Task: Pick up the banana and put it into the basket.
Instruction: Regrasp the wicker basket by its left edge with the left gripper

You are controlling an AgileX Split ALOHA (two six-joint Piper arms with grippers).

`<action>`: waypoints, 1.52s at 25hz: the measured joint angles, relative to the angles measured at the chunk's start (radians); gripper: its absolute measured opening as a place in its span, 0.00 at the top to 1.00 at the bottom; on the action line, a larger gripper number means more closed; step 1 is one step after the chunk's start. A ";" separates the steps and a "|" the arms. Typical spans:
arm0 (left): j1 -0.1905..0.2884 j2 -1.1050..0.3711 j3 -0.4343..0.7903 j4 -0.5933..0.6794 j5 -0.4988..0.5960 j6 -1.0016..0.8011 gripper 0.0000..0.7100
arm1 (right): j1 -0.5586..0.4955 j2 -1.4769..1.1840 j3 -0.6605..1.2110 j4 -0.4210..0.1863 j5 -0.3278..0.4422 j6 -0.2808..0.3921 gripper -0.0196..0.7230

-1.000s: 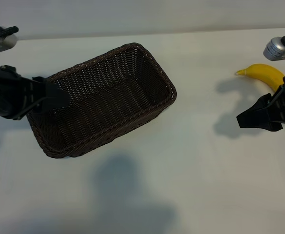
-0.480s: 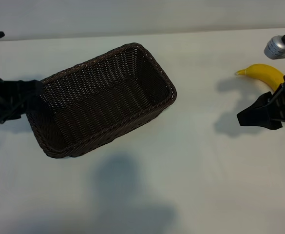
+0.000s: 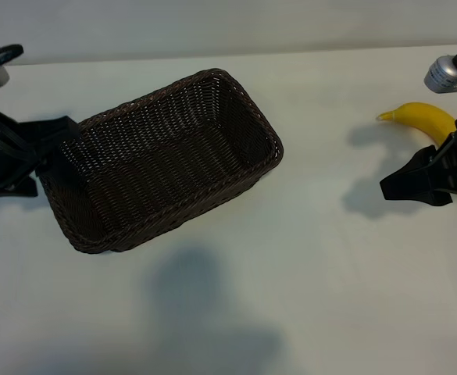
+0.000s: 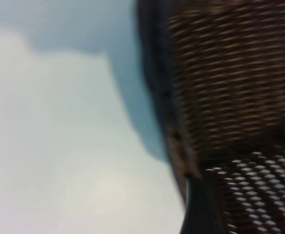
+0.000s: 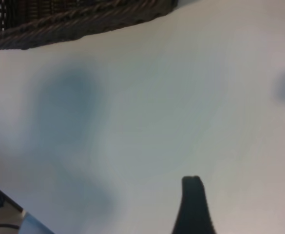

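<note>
A: Which relation is the coming move taken to turn on?

B: The one at the right edge of the exterior view. The right gripper [image 3: 404, 187] is seen about mid-height against that edge, and the smooth, bright yellow curved banana [image 3: 423, 119] lies just beyond it, toward the upper right of the frame. The banana's long axis runs roughly across the frame, with the tapered stem end pointing left and the far end hidden behind the black arm. No contact between the two can be made out.

A: Which arm is judged nearer?

B: The right one, clearly. The left gripper [image 3: 52, 152] is placed at the left edge, against the near short wall of the rectangular dark brown woven wicker basket [image 3: 212, 86], well apart from the fruit.

A: How are the grippers set?

B: Both are read as spread fairly wide, with nothing held. In the right wrist view only one dark fingertip [image 5: 193, 204] is shown over bare white surface [image 5: 181, 97], with the basket's rim [image 5: 84, 22] farther off. The left wrist view shows blurred wicker [image 4: 230, 97] on the right and white surface on the left.

A: And the banana itself?

B: It rests on the white surface [image 3: 322, 297], not yet lifted. It appears unblemished, glossy and evenly yellow. The basket stands slanted at centre left, open and unfilled, so a carry leftward across the frame is judged to be needed.
</note>
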 joint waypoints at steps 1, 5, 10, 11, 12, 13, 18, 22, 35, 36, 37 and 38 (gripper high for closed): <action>0.000 0.013 -0.002 0.023 0.002 -0.029 0.29 | 0.000 0.000 0.000 0.000 0.000 0.000 0.27; 0.000 0.044 -0.004 0.061 -0.001 -0.099 0.29 | 0.000 0.000 0.000 0.001 -0.001 0.000 0.27; 0.000 0.074 -0.005 0.062 -0.022 -0.128 0.29 | 0.000 0.000 0.000 0.001 -0.001 0.001 0.27; 0.000 0.082 -0.005 0.062 -0.022 -0.129 0.29 | 0.000 0.000 0.000 0.001 -0.002 0.001 0.27; 0.000 0.092 -0.005 0.062 -0.022 -0.130 0.29 | 0.000 0.000 0.000 0.001 -0.002 0.001 0.27; 0.000 0.103 -0.005 0.062 -0.023 -0.131 0.29 | 0.000 0.000 0.000 0.001 -0.002 0.001 0.27; 0.000 0.142 -0.005 0.048 -0.055 -0.135 0.29 | 0.000 0.000 0.000 0.001 -0.002 0.001 0.27; 0.000 0.164 -0.005 0.022 -0.092 -0.141 0.29 | 0.000 0.000 0.000 0.001 -0.002 0.001 0.27; 0.000 0.281 -0.005 0.013 -0.214 -0.161 0.29 | 0.000 0.000 0.000 0.002 -0.005 0.002 0.27; 0.000 0.289 -0.005 0.013 -0.219 -0.161 0.29 | 0.000 0.000 0.000 0.002 -0.006 0.002 0.27; 0.000 0.299 -0.005 0.013 -0.223 -0.162 0.29 | 0.000 0.000 0.000 0.002 -0.006 0.002 0.27; 0.000 0.309 -0.005 0.013 -0.224 -0.162 0.29 | 0.000 0.000 0.000 0.002 -0.006 0.002 0.27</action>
